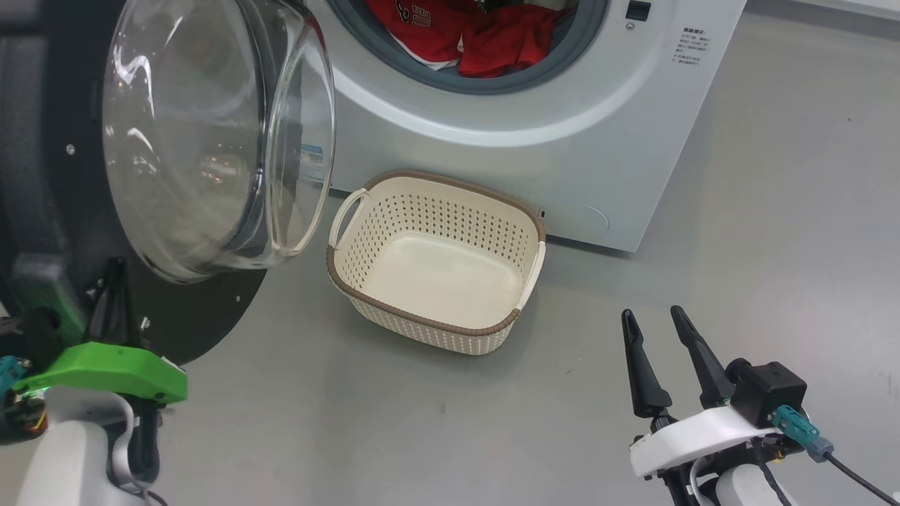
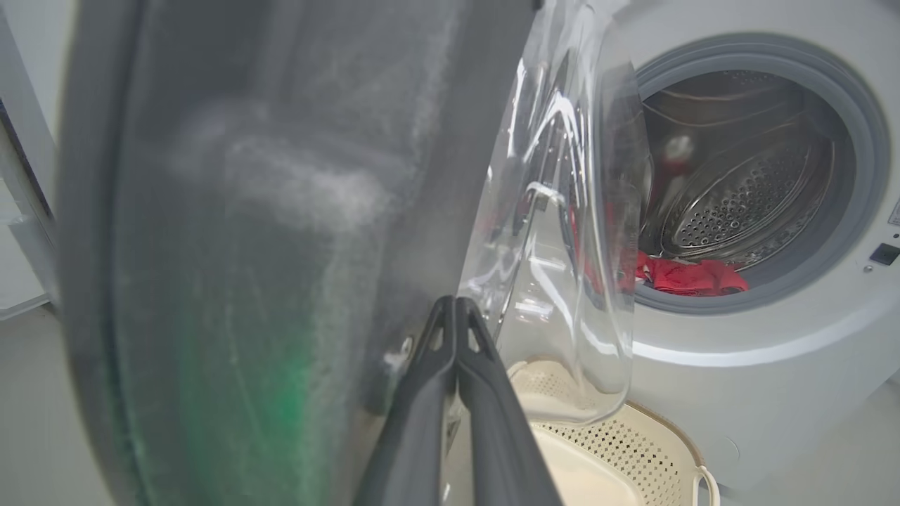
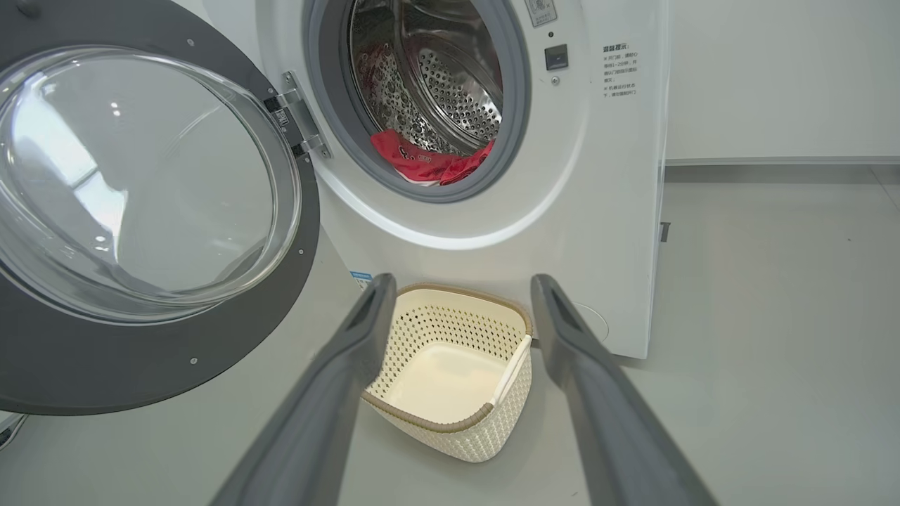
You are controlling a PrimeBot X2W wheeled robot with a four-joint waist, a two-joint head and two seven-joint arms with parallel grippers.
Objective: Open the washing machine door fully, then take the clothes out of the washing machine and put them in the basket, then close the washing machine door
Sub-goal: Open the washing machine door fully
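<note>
Looking down on a big white front-loading washing machine (image 1: 562,140) standing on a pale grey floor (image 1: 773,246). Shows the large round washing machine door (image 1: 190,140), black-rimmed with a bulging clear glass centre, swung out on its hinge to the left of the grey rubber-ringed drum mouth (image 1: 506,86) and well clear of it. Holds the left end effector (image 2: 455,306) low against the dark inner face of that door, just beside the base of the glass, with its 2 long dark fingers pressed together and nothing between them; touching the door or not, cannot tell. Holds the right end effector (image 1: 652,316) at the lower right above the floor, near the basket but apart from it, with its 2 fingers spread wide and gripping nothing. Finds the bright red soft clothes (image 1: 485,35) with white print inside the perforated steel drum (image 3: 457,91), heaped at the bottom and lapping onto the lower lip of the mouth. Finds the small cream perforated plastic basket (image 1: 450,184), brown-rimmed with 2 side handles, on the floor just in front of the machine, below the drum mouth, bare cream bottom showing.
</note>
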